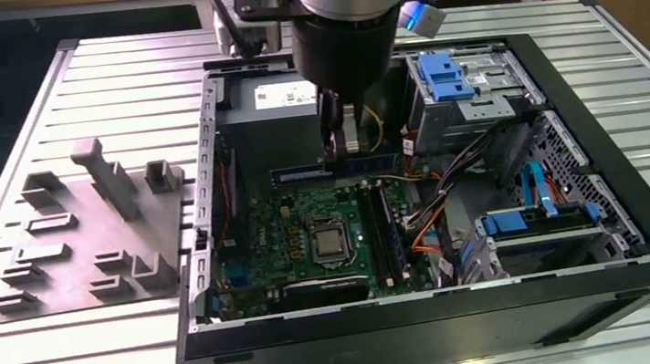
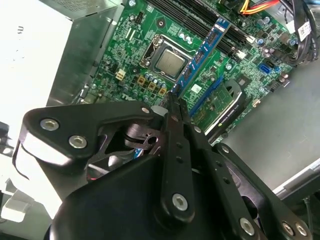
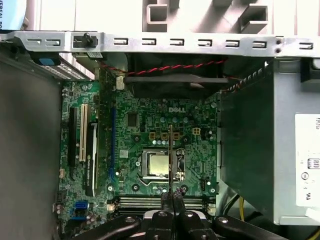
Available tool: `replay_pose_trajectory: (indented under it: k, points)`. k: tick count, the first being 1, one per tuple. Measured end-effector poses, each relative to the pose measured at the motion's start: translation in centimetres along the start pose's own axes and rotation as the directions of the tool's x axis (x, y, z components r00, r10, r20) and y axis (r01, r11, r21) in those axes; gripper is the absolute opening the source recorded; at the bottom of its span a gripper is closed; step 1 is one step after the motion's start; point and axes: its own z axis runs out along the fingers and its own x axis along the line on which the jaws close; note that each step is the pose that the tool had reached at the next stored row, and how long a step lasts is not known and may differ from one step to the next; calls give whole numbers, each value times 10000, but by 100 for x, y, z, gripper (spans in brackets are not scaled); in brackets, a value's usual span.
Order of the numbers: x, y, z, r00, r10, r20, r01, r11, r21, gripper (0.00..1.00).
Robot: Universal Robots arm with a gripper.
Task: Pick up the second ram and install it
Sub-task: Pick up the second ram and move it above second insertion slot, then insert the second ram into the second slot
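Dark ram (image 1: 306, 173) is up in the air inside the case (image 1: 439, 316), held level over the motherboard (image 1: 269, 234). It sits between the PSU (image 1: 278, 95) and the CPU (image 1: 329, 241) as the exterior view frames it.

Gripper (image 1: 343, 148) is clamped on it, fingers pinched tight on the two flat faces, roughly mid-length going by the exterior view. In the second wrist view the stick runs straight out from the closed tips. The first wrist view has it edge-on, a thin line over the CPU.

Progress, my read:
- Pick: done, the stick rests on nothing but the fingers.
- Install: not done. The ram lies across the slots (image 1: 385, 221), not along them, and is clear above the board, apart from any slot.
- Left: the whole seating part.

Can't tell whether one of the slots already has a stick in it. Grey fixture plate (image 1: 88, 255) sits on the table (image 1: 27, 363) at the exterior view's left, well apart from the gripper.
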Motion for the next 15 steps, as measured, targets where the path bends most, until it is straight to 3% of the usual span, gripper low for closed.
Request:
replay_pose_trajectory:
  k: [7, 15]
  points:
    - [14, -5, 104, 10000, 1, 1, -1, 10000, -9, 11]
    - [14, -6, 115, 10000, 0, 1, 0, 10000, -9, 11]
